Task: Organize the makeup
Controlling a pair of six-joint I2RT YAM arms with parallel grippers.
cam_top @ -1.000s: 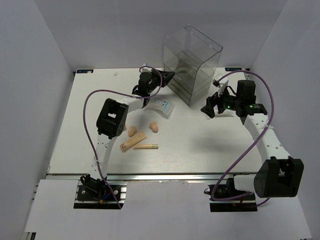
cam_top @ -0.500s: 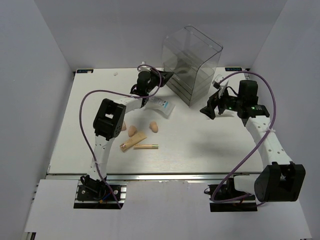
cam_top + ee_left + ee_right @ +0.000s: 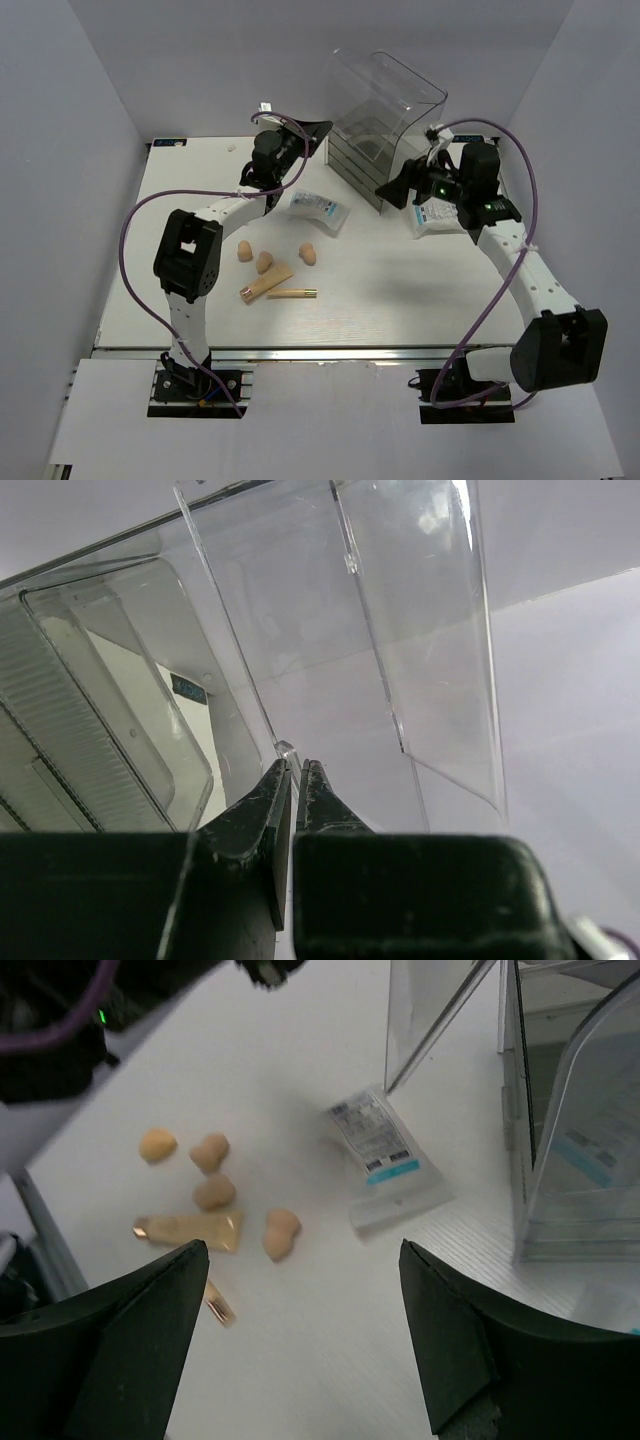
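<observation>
Plainly hinges on the clear plastic box. White blue-printed packet: flat on the white counter, just beside the foot of the tall clear plastic drawer box, ahead of the right gripper and slightly toward the box, with its long axis slanted across the wrist view. Nearer to the left arm than to the right, judging by the overhead view, and uncovered.

Right jaws spread wide, holding nothing, touching nothing, hovering above the counter.

Left gripper up beside the top of the box, jaws clenched almost together on the thin lip of the box's clear plastic cover; probably tied up with that. Whether wholly off the box or not: cannot tell.

Second white blue-printed packet on the counter close under the right forearm, at the box's other side.

Farther off, toward the near left: four small peach egg-shaped sponges in a loose cluster, well apart from both grippers; among them a beige tube with gold cap and, just beside it, a thin gold stick.

Likely calls for moving the right jaws to the opened box.
</observation>
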